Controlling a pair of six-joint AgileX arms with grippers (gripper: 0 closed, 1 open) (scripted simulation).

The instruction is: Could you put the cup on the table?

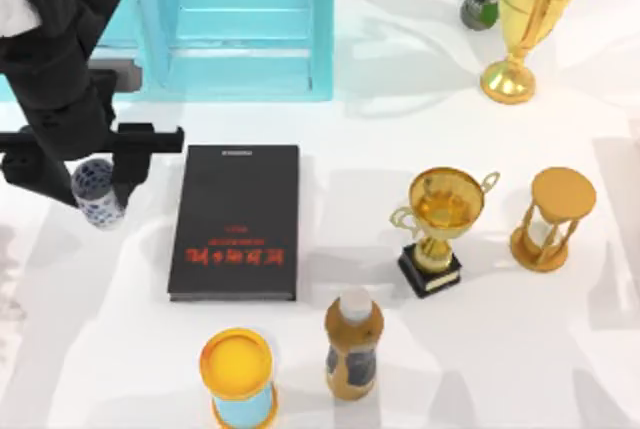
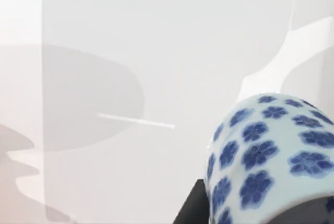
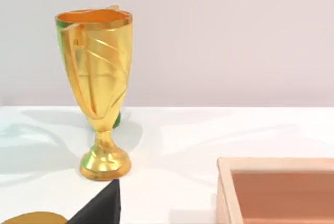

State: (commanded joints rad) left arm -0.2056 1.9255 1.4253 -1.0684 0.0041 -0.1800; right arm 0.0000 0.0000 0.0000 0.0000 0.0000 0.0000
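The cup (image 1: pixel 97 193), small and white with blue flowers, is at the left side of the table (image 1: pixel 90 329), just left of the black book. My left gripper (image 1: pixel 92 171) is shut on it, one black finger on either side. In the left wrist view the cup (image 2: pixel 266 156) looms close, with a dark finger (image 2: pixel 192 208) against its side and bare white tabletop (image 2: pixel 130 78) beyond. I cannot tell whether the cup's base touches the table.
A black book (image 1: pixel 236 221) lies right of the cup and a turquoise cabinet (image 1: pixel 245 24) stands behind. A yellow-lidded can (image 1: pixel 239 377) and brown bottle (image 1: pixel 353 343) stand in front. Gold trophies (image 1: pixel 437 227) (image 1: pixel 528 19) (image 3: pixel 100 88), an hourglass (image 1: pixel 553 219) and a wooden box (image 3: pixel 276 190) are at right.
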